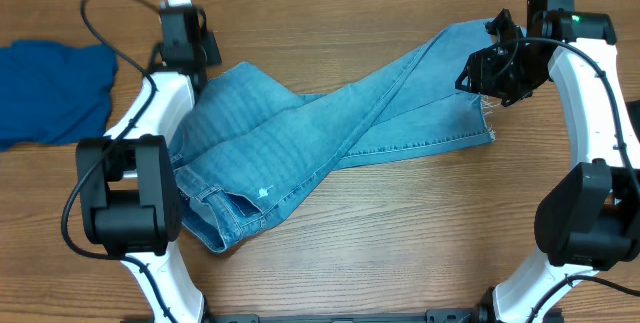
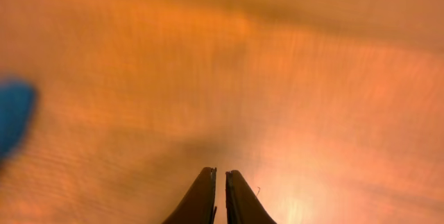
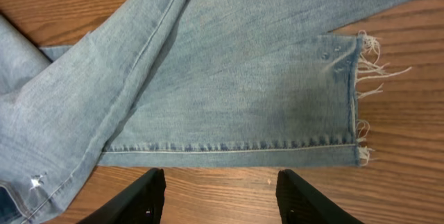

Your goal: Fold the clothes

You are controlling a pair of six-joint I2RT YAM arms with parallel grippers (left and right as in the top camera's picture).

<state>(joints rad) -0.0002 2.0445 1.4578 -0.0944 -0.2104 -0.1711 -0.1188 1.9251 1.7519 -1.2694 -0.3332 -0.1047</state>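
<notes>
The pale-blue denim jeans [image 1: 320,138] lie across the middle of the table, legs crossed, waistband at front left, frayed hems at right. A royal-blue garment [image 1: 50,88] lies at the far left; a blurred edge of it shows in the left wrist view [image 2: 14,116]. My left gripper [image 2: 220,177] is shut and empty over bare wood near the jeans' upper left edge [image 1: 190,53]. My right gripper [image 3: 220,182] is open and empty, hovering above the leg ends [image 3: 236,99], by the frayed hem [image 3: 364,64]. In the overhead view it is at the right [image 1: 495,68].
The wooden table [image 1: 400,223] extends in front of the jeans. The arm bases stand at front left [image 1: 125,203] and front right [image 1: 585,213]. A black cable [image 1: 100,13] loops behind the left arm.
</notes>
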